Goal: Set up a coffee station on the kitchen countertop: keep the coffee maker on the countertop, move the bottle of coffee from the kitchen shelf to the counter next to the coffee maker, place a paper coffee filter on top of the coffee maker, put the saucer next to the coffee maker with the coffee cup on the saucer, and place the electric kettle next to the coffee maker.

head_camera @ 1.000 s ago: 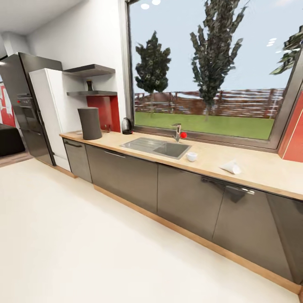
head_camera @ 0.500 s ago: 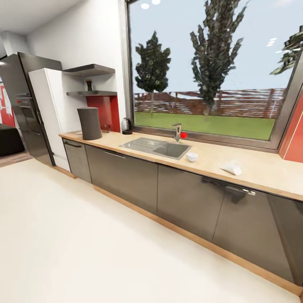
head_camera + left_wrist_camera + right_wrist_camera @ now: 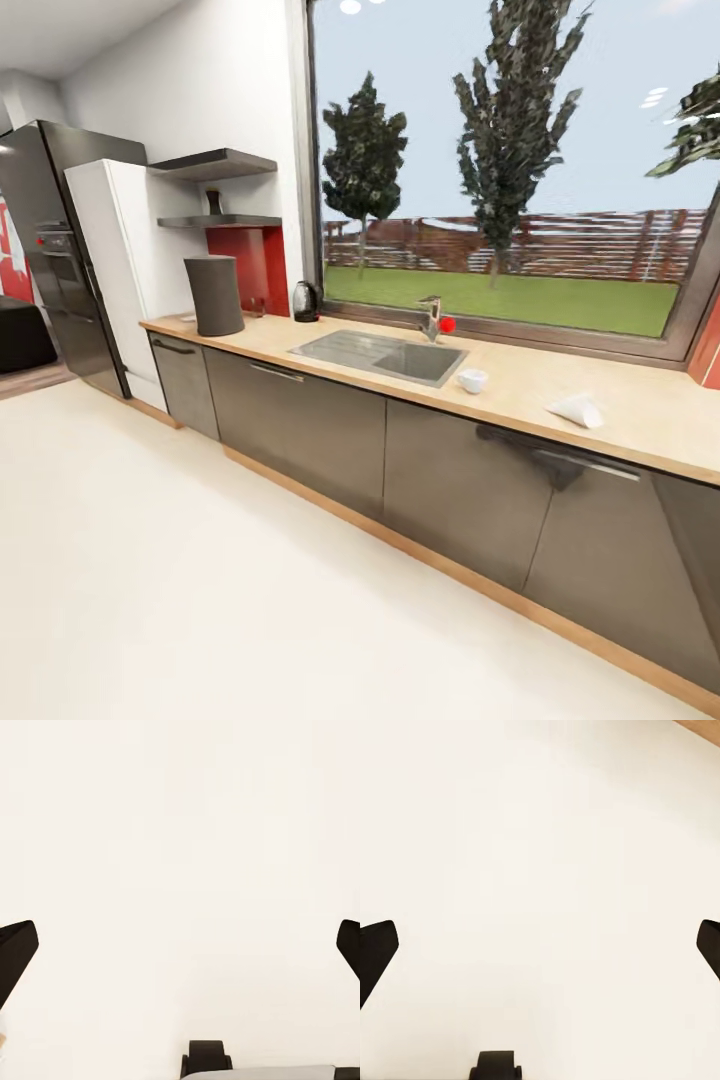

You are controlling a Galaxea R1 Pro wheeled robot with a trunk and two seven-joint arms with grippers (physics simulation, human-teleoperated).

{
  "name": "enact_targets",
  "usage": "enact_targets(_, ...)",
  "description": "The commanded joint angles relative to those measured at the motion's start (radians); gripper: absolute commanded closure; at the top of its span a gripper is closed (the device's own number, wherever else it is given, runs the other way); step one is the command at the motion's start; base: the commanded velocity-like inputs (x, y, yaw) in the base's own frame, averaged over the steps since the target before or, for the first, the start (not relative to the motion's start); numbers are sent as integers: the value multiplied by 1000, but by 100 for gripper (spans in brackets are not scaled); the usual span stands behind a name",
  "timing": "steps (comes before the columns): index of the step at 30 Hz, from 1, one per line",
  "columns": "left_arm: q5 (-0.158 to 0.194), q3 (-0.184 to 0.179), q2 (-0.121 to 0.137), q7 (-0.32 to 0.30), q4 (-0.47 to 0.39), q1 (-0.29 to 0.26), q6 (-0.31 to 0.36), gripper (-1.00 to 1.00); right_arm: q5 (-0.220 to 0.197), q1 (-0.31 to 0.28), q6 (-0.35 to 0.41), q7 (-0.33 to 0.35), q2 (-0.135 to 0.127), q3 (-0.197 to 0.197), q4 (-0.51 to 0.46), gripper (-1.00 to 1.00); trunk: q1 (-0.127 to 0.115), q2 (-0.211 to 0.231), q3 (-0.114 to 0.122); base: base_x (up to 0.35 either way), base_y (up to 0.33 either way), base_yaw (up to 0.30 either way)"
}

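The tall dark grey coffee maker [image 3: 213, 293] is sitting at the far end of the light-brown wood-look kitchen countertop [image 3: 520, 385], serving as anchor for the rest, while left gripper [image 3: 180, 945] and right gripper [image 3: 540, 945] are hanging spread, empty, over pale floor [image 3: 200, 560].

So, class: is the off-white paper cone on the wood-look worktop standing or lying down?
Lying down: the off-white paper cone rests on its side on the worktop.
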Motion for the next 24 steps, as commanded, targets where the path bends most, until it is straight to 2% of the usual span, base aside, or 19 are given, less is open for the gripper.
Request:
enact_targets(1, 0, 0, 0, 0, -1, 0, -2, -100, 0, 0, -3, 0, 0, 0, 1, -100, 0, 0, -1, 48, 36, 0)
enact_targets(5, 0, 0, 0, 0, -1, 0, -2, -100, -1, 0, -3, 0, -1, 0, 1, -100, 0, 0, -1, 21, 16, 0)
enact_targets(9, 7, -4, -20, 0, -12, 3, -12, -100, 2, -7, -1, -2, -5, -2, -9, -100, 0, 0, -1, 0, 0, 0)
enact_targets(24, 7, -4, -20, 0, -12, 3, -12, -100, 2, -7, -1, -2, -5, -2, -9, -100, 0, 0, -1, 0, 0, 0)
